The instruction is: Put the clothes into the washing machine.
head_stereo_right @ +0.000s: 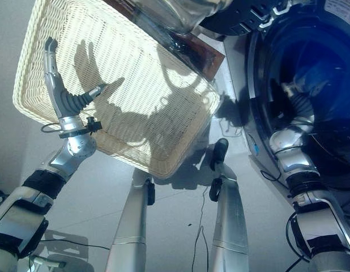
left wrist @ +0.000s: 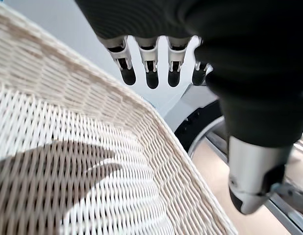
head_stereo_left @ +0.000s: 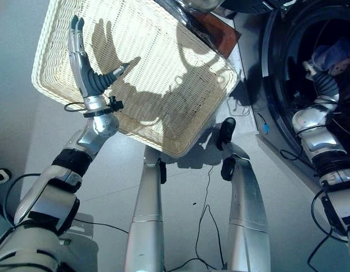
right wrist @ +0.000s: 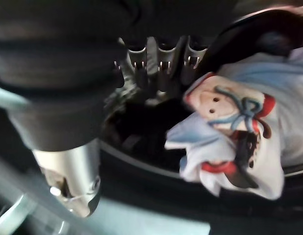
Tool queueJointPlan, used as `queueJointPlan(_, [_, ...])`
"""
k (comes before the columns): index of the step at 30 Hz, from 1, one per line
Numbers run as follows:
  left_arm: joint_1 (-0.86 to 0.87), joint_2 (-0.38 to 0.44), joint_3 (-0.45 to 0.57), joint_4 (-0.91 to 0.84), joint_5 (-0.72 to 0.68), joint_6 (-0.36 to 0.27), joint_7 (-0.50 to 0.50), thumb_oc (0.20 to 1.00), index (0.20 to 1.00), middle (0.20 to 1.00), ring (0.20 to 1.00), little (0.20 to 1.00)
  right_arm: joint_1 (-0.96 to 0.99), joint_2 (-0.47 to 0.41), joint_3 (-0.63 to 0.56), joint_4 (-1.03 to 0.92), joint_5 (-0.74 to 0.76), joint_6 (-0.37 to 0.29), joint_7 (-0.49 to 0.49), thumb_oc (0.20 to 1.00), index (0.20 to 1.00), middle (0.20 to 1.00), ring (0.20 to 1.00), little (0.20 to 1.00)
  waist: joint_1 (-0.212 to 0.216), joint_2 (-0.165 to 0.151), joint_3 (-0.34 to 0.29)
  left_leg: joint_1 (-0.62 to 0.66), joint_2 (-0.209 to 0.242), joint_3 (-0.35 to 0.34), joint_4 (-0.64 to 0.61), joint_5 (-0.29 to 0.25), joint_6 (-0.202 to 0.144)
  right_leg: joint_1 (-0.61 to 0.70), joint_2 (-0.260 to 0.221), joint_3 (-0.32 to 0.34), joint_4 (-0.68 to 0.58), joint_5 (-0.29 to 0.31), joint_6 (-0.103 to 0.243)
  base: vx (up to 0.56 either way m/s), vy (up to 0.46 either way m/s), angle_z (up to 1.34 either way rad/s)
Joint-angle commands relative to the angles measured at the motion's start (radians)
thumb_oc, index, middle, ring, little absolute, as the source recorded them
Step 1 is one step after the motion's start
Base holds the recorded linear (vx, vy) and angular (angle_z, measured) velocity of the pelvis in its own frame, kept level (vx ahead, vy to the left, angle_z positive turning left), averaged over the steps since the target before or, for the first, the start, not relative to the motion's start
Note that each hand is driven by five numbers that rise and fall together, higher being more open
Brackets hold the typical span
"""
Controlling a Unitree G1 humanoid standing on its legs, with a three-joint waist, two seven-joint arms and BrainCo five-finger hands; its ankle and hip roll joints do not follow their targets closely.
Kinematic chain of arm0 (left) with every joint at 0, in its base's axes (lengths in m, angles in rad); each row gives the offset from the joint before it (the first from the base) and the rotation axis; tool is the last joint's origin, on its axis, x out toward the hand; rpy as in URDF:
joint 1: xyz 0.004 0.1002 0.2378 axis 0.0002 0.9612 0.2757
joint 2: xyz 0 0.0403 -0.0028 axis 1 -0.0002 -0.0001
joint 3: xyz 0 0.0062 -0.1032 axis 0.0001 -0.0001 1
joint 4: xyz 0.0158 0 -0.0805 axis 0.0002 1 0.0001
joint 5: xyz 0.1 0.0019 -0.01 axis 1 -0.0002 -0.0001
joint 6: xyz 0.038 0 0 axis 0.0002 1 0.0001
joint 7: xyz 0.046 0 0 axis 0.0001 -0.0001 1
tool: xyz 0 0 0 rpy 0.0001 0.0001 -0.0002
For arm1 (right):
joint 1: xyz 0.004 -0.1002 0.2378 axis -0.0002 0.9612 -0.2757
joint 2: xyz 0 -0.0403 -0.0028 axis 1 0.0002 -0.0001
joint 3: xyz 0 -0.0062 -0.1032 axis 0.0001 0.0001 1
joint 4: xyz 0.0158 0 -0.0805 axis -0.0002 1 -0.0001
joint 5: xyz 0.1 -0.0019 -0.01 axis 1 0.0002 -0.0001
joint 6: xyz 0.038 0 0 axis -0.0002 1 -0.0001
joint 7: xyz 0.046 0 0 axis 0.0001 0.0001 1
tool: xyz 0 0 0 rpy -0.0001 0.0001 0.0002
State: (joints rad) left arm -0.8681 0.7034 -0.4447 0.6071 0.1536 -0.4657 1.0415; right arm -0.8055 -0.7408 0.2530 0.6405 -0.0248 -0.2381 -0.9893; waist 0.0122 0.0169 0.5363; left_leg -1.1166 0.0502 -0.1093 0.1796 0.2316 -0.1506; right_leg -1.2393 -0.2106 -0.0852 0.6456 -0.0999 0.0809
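Left hand point(head_stereo_left: 87, 68) hovers over the wicker basket point(head_stereo_left: 180, 85), fingers straight and spread, holding nothing. Right hand point(right wrist: 156, 68) reaches into the washing machine point(head_stereo_left: 288, 68) drum; fingers extended, just beside a white patterned garment point(right wrist: 230, 142) lying inside the opening, not gripping it.

Head eyes look down, sharing the basket point(head_stereo_left: 163, 68) — wrist cameras sit close

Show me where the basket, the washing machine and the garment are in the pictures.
basket point(head_stereo_left: 180, 144): left eye view, on its near rim.
washing machine point(head_stereo_left: 271, 96): left eye view, on the dark door ring.
garment point(right wrist: 225, 147): right wrist view, on its white printed front.
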Motion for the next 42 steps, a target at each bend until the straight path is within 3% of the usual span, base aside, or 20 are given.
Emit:
queueJointPlan(1, [-0.006,-0.043,0.079,-0.031,0.041,-0.010,0.003,1.000,1.000,1.000,1.000,1.000,0.014,-0.036,0.030,-0.055,-0.110,0.023,-0.025,1.000,1.000,1.000,1.000,1.000,-0.009,0.023,-0.016,-0.011,-0.047,0.067,0.173,-0.162,0.071,0.075,0.084,-0.028,-0.239,0.192,0.043,0.00,0.000,0.00])
queueJointPlan(10, [0.040,-0.064,0.090,-0.023,0.026,-0.007,-0.023,1.000,1.000,1.000,1.000,1.000,0.102,-0.026,0.073,-0.103,-0.252,0.031,-0.030,1.000,1.000,1.000,1.000,1.000,-0.025,0.013,-0.016,0.013,-0.042,0.079,0.179,-0.163,0.071,0.096,0.095,-0.017,-0.236,0.190,0.042,0.00,0.005,0.00])
queueJointPlan(17, [0.159,-0.112,0.112,0.014,-0.097,-0.022,-0.142,1.000,1.000,1.000,1.000,1.000,0.245,0.047,0.100,-0.138,-0.286,0.001,0.067,1.000,1.000,1.000,1.000,1.000,-0.044,-0.002,-0.016,0.134,-0.036,0.105,0.156,-0.172,0.078,0.205,0.110,-0.006,-0.272,0.195,0.041,-0.04,0.058,-0.04])
queueJointPlan(19, [0.214,-0.153,0.109,0.070,-0.213,-0.001,-0.299,1.000,1.000,1.000,1.000,1.000,0.284,0.091,0.146,-0.098,-0.284,-0.005,0.143,1.000,1.000,1.000,1.000,1.000,-0.043,-0.008,-0.016,0.233,-0.034,0.117,0.123,-0.171,0.076,0.299,0.099,-0.011,-0.303,0.198,0.045,-0.07,0.066,-0.12])
queueJointPlan(21, [0.251,-0.177,0.104,0.112,-0.248,0.018,-0.386,1.000,1.000,1.000,1.000,1.000,0.302,0.116,0.174,-0.064,-0.264,0.012,0.206,1.000,1.000,1.000,1.000,1.000,-0.040,-0.012,-0.016,0.300,-0.037,0.119,0.100,-0.169,0.076,0.370,0.090,-0.018,-0.327,0.200,0.047,-0.05,0.034,-0.14])
queueJointPlan(24, [0.293,-0.208,0.091,0.173,-0.276,0.034,-0.460,1.000,1.000,1.000,1.000,1.000,0.318,0.154,0.203,0.001,-0.268,0.010,0.251,1.000,1.000,1.000,1.000,1.000,-0.032,-0.015,-0.016,0.407,-0.033,0.123,0.062,-0.168,0.077,0.475,0.078,-0.023,-0.361,0.201,0.052,-0.03,0.026,-0.08])
queueJointPlan(27, [0.399,-0.257,0.081,0.290,-0.314,-0.018,-0.570,1.000,1.000,1.000,1.000,1.000,0.380,0.207,0.215,0.139,-0.248,-0.056,0.310,1.000,1.000,1.000,1.000,1.000,-0.009,-0.015,-0.016,0.610,-0.028,0.126,0.003,-0.176,0.079,0.671,0.056,-0.032,-0.418,0.198,0.064,0.02,0.001,0.02])
queueJointPlan(32, [0.495,-0.283,0.084,0.336,-0.306,-0.025,-0.654,1.000,1.000,1.000,1.000,1.000,0.453,0.237,0.200,0.211,-0.207,-0.088,0.398,1.000,1.000,1.000,1.000,1.000,0.016,-0.012,-0.016,0.793,-0.028,0.122,-0.068,-0.178,0.080,0.858,0.037,-0.040,-0.474,0.194,0.078,0.03,-0.015,0.06])
queueJointPlan(37, [0.625,-0.300,0.096,0.397,-0.205,-0.008,-0.706,1.000,1.000,1.000,1.000,1.000,0.582,0.287,0.169,0.288,-0.148,-0.098,0.559,1.000,1.000,1.000,1.000,1.000,0.032,-0.019,-0.136,0.949,-0.019,0.115,-0.167,-0.169,0.068,1.034,0.025,-0.060,-0.558,0.188,0.084,0.12,-0.048,0.08])
queueJointPlan(42, [0.708,-0.308,0.129,0.475,-0.182,0.013,-0.797,1.000,1.000,1.000,1.000,1.000,0.652,0.346,0.103,0.452,-0.011,-0.035,0.750,1.000,1.000,1.000,1.000,1.000,0.034,-0.023,-0.252,1.049,-0.005,0.119,-0.214,-0.165,0.063,1.146,0.022,-0.069,-0.603,0.184,0.085,0.22,-0.040,0.09])
